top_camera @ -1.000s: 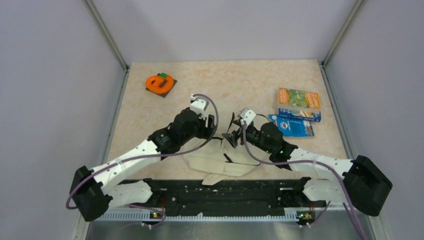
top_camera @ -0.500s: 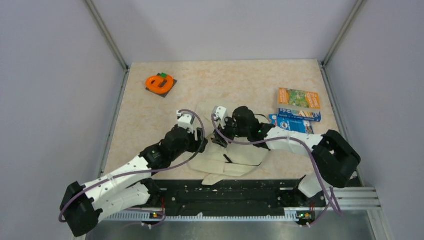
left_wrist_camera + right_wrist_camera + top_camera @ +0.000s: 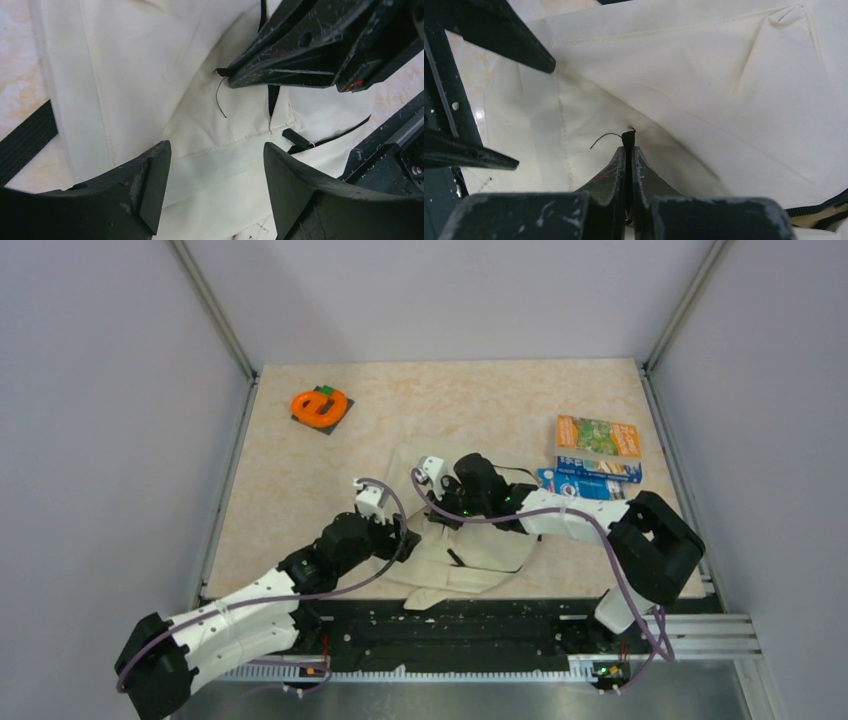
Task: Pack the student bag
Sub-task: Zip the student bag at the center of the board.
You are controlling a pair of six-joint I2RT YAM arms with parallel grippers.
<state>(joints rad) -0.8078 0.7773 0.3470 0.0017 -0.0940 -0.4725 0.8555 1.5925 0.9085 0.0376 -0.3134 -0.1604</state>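
The student bag (image 3: 485, 550), cream fabric with black trim, lies flat near the table's front edge. My right gripper (image 3: 438, 510) is over its left part, shut on a small black pull tab (image 3: 628, 135) with a loose thread; in the right wrist view the gripper (image 3: 629, 149) has its jaws pressed together around the tab. My left gripper (image 3: 217, 150) stands open just above a seam of the bag (image 3: 150, 75), nothing between its fingers. In the top view the left gripper (image 3: 405, 536) sits right beside the right one. The right gripper's fingers (image 3: 300, 55) show in the left wrist view.
An orange booklet (image 3: 598, 436) and a blue booklet (image 3: 585, 490) lie at the right. An orange ring-shaped object on a dark square (image 3: 320, 406) lies at the far left. A black strap (image 3: 27, 137) runs off the bag's edge, and a zipper line (image 3: 327, 141) lies near the right arm.
My right arm swung left over the bag and its jaws went from open to shut on the black tab. The left arm drew back toward the near left, still open.
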